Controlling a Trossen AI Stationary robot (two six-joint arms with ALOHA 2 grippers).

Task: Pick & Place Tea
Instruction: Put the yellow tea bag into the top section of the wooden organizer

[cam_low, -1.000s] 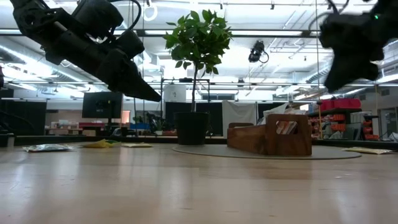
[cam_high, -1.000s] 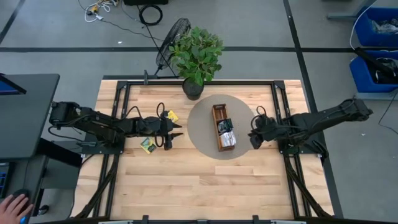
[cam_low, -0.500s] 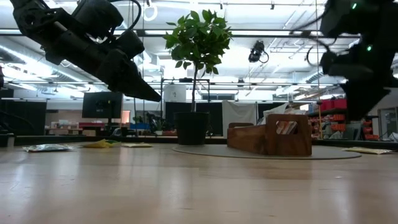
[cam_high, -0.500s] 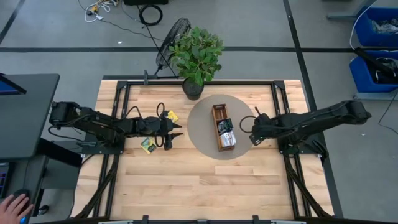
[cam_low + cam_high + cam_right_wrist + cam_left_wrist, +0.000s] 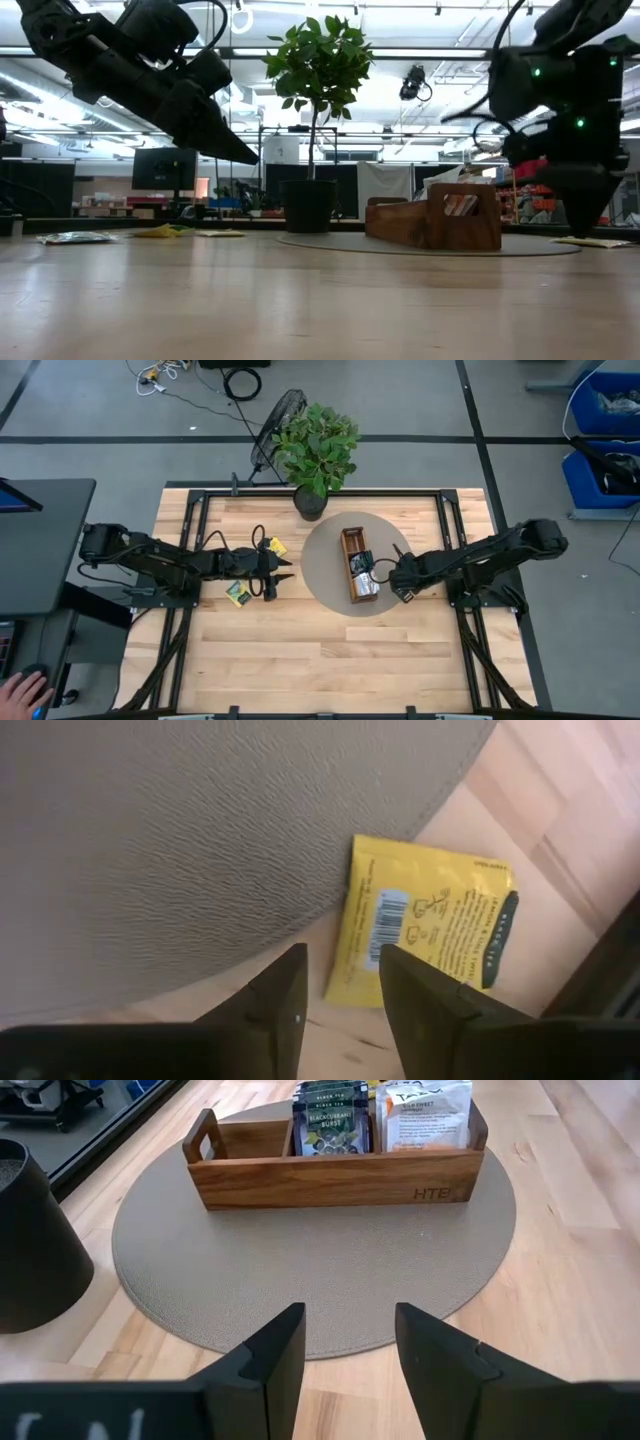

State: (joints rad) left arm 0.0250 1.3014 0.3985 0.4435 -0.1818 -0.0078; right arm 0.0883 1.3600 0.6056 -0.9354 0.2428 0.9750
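Your right pincer [image 5: 340, 985] hangs open over a yellow tea sachet [image 5: 425, 925] lying flat on the counter [image 5: 560, 800] just beside the round mat [image 5: 200, 840]. It looks light, thin and slippery; pinch an edge. Your left pincer [image 5: 348, 1342] waits open, empty.

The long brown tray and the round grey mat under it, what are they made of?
The long brown compartment tray looks like oiled wood: visible grain, a cut handle slot. The round grey mat seems leather or imitation: fine pebbled texture, matte; which one I cannot tell.
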